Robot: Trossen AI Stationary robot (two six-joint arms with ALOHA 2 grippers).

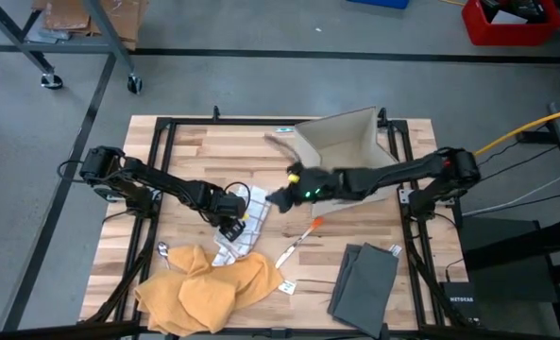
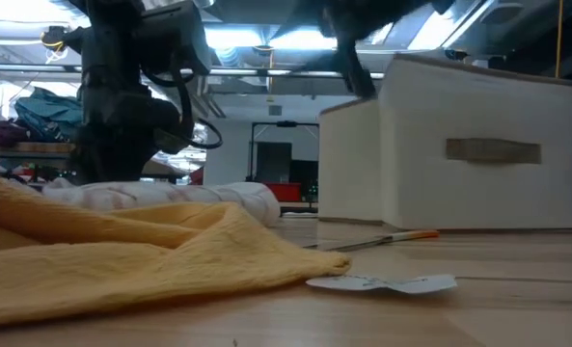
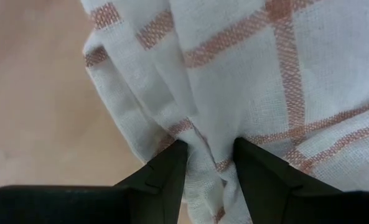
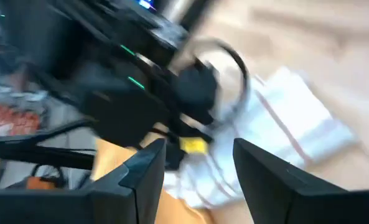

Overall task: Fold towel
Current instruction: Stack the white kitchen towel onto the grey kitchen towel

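We see the white checked towel (image 1: 245, 219) lying bunched near the middle of the table (image 1: 204, 142), just beyond a crumpled yellow cloth (image 1: 204, 288) at the near edge. Our left gripper (image 3: 210, 160) is down on the towel, its two fingers pinching a fold of the fabric between them. Our right gripper (image 1: 278, 197) hovers just right of the towel with its fingers (image 4: 265, 171) spread and nothing between them; it appears not to touch the cloth, though the blur leaves us unsure. A beige box (image 1: 341, 142) stands on the far side, and a folded grey cloth (image 1: 364, 279) lies near right.
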